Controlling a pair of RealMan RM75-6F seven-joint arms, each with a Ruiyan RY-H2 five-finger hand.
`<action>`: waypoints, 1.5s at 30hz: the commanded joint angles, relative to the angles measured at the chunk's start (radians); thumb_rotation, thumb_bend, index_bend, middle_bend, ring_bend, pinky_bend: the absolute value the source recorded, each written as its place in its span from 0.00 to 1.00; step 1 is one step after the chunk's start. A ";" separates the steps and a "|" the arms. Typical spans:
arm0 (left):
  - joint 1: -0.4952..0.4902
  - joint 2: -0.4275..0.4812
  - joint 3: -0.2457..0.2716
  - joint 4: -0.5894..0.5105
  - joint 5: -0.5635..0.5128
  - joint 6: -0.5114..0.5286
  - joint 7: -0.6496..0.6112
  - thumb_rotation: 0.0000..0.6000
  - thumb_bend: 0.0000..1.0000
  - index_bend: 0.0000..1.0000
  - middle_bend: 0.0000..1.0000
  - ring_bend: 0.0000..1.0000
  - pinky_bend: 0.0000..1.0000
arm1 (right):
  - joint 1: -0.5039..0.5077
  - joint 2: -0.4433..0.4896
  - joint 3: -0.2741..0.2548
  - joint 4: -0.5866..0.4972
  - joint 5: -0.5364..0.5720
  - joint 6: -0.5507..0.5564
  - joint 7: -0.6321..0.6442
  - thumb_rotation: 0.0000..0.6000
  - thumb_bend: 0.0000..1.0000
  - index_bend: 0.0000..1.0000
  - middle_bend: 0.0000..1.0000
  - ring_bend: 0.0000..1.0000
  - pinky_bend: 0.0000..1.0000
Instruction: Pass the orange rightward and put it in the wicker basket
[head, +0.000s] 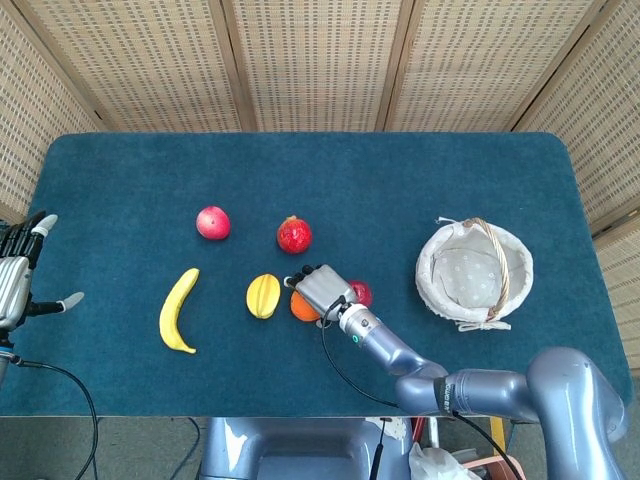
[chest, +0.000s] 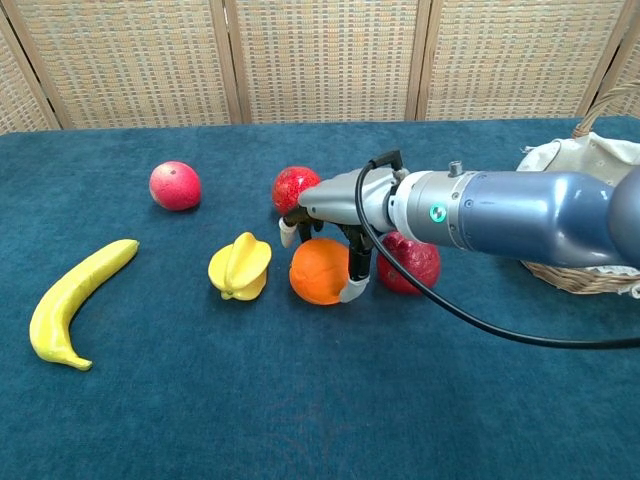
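The orange (head: 303, 308) (chest: 318, 272) rests on the blue table between a yellow starfruit (chest: 240, 266) and a dark red fruit (chest: 415, 265). My right hand (head: 320, 288) (chest: 345, 205) sits over it, fingers curled down at its left and back and the thumb against its right side, gripping it. The wicker basket (head: 520, 262) (chest: 570, 272), lined with white cloth, stands at the right. My left hand (head: 20, 275) hangs open at the table's left edge, holding nothing.
A banana (head: 178, 310) lies at the left. A pinkish-red apple (head: 212, 222) and a red fruit (head: 294, 235) sit behind the row. Bare blue cloth stretches between the dark red fruit and the basket.
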 joint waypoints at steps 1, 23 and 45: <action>0.000 0.000 -0.002 0.001 0.001 -0.004 0.000 1.00 0.02 0.00 0.00 0.00 0.00 | -0.013 -0.018 0.015 0.010 -0.032 0.037 0.047 1.00 0.19 0.47 0.52 0.43 0.53; 0.015 0.005 0.009 -0.037 0.065 0.008 0.011 1.00 0.02 0.00 0.00 0.00 0.00 | -0.235 0.536 0.016 -0.422 -0.271 0.345 -0.025 1.00 0.34 0.50 0.54 0.45 0.57; 0.017 -0.003 0.012 -0.051 0.090 0.008 0.030 1.00 0.02 0.00 0.00 0.00 0.00 | -0.282 0.577 -0.141 -0.429 -0.122 0.378 -0.525 1.00 0.04 0.04 0.00 0.00 0.04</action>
